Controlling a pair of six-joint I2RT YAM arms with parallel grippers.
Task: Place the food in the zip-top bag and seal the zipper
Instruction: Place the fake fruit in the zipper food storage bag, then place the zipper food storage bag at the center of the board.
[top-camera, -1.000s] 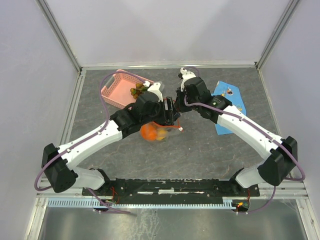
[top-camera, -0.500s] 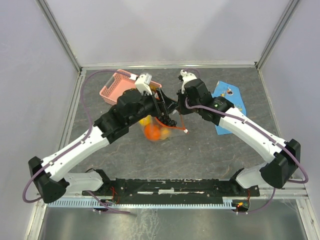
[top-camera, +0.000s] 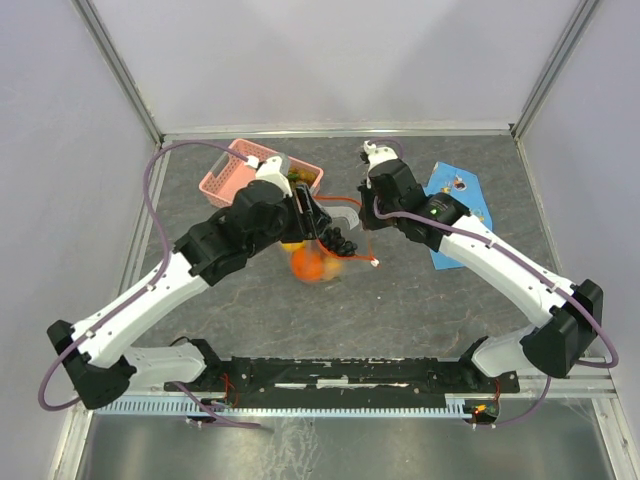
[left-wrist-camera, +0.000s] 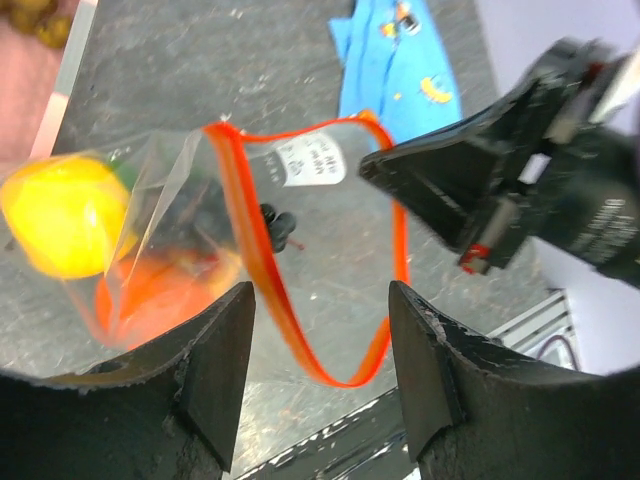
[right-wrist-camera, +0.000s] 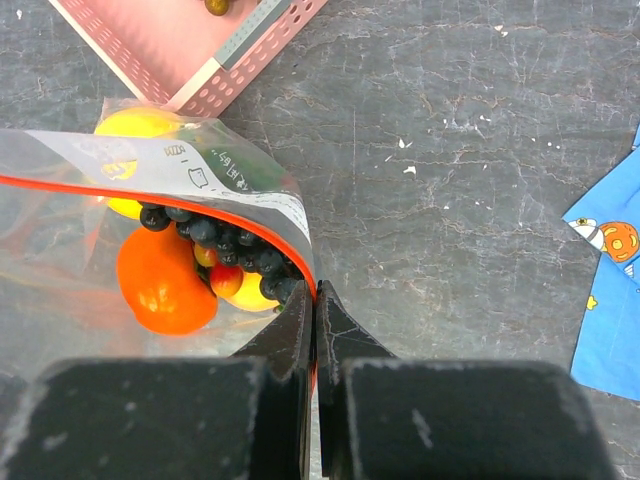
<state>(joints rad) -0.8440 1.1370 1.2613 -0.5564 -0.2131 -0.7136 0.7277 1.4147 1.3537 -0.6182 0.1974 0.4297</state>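
Zip-top bag (right-wrist-camera: 60, 170): thin clear crinkly film, judged light, floppy and slippery. Weight comes only from the fruit, so sag is expected. Best hold is judged to be the stiffer red zipper (right-wrist-camera: 150, 197), not the film.

R jaws are clenched on the zipper's end. The bag spreads to their left, with lemon (left-wrist-camera: 60, 215), orange fruit (right-wrist-camera: 160, 285) and dark berry cluster (right-wrist-camera: 225, 245) seen inside.

L jaws are released and nothing is gripped. The bag mouth gapes just ahead, between them.

Pink basket (right-wrist-camera: 170, 40) lies beyond R jaws, w/ a brownish bunch (left-wrist-camera: 30, 15) inside, not yet bagged. Blue cloth (right-wrist-camera: 610, 300) lies on the worktop (right-wrist-camera: 450, 200), well right of R jaws. No obstruction is seen; the R arm crowds the mouth.
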